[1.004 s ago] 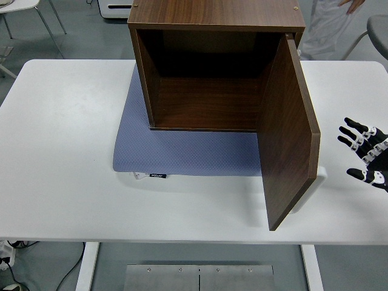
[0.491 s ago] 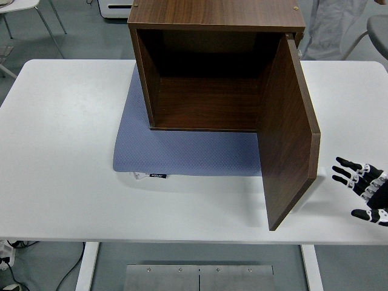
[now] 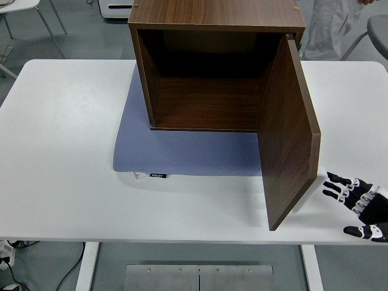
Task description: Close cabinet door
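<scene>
One white table (image 3: 66, 151) is carrying everything: one blue-grey mat (image 3: 182, 151) and one dark brown wooden cabinet (image 3: 212, 18) sitting on the mat's far part, toward the table's back edge. The cabinet is showing one open compartment with nothing visible inside. Its single door (image 3: 290, 133), hinged on the right side, is standing wide open, swinging out toward the table's near edge, with its free edge hanging over the bare table past the mat's front right corner. The door is plain wood grain on the face turned this way; a white handle is partly showing behind its free edge.

One robot hand is in view. The right hand (image 3: 362, 206) is coming in from the right edge, low over the table near its front right corner, just beside the door's free edge but apart from it. Its fingers (image 3: 337, 185) are spreading wide, pointing left toward the door and holding nothing.

At the top right, part of a person in light clothing (image 3: 330, 27) is standing behind the table.
</scene>
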Available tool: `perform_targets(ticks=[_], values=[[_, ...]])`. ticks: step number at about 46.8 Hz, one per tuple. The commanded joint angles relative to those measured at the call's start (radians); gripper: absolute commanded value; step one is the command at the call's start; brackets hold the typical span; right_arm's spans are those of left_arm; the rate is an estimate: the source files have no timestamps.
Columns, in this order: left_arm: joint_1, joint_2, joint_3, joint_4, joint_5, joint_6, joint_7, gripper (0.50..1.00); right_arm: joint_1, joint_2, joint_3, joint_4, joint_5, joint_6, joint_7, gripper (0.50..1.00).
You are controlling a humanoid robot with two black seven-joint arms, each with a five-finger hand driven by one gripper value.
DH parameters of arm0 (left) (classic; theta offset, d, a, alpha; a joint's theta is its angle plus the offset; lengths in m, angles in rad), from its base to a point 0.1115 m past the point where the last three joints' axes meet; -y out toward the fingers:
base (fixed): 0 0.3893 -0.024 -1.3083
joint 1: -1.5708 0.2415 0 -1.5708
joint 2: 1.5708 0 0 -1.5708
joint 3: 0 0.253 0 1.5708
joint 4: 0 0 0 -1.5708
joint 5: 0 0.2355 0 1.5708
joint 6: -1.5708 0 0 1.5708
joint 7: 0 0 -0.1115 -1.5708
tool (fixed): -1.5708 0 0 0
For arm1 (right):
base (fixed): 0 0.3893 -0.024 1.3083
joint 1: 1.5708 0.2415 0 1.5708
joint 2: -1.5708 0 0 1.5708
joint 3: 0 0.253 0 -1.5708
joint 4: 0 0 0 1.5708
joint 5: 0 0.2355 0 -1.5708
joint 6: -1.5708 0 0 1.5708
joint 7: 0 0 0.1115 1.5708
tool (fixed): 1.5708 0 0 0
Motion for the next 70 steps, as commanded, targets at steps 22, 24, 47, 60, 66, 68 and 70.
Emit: perform_targets(ticks=[22, 24, 47, 60, 66, 68, 70], values=[[0.000, 0.000, 0.000, 0.000, 0.001, 0.000, 0.000, 1.000, 0.049, 0.066, -0.003, 0.050, -0.061, 0.000, 0.000, 1.000], [0.000, 0.000, 0.000, 0.000, 0.001, 0.000, 0.000, 1.000, 0.055, 0.069, -0.005, 0.051, -0.061, 0.000, 0.000, 1.000], [0.000, 0.000, 0.000, 0.000, 0.000, 0.000, 0.000, 1.000, 0.176, 0.128, -0.081, 0.051, -0.100, 0.000, 0.000, 1.000], [0.000, 0.000, 0.000, 0.000, 0.001, 0.000, 0.000, 1.000, 0.233, 0.166, -0.118, 0.051, -0.110, 0.000, 0.000, 1.000], [0.000, 0.000, 0.000, 0.000, 0.000, 0.000, 0.000, 1.000, 0.271, 0.175, -0.144, 0.051, -0.112, 0.000, 0.000, 1.000], [0.000, 0.000, 0.000, 0.000, 0.000, 0.001, 0.000, 1.000, 0.284, 0.181, -0.150, 0.051, -0.112, 0.000, 0.000, 1.000], [0.000, 0.000, 0.000, 0.000, 0.000, 0.000, 0.000, 1.000, 0.293, 0.189, -0.155, 0.051, -0.112, 0.000, 0.000, 1.000]])
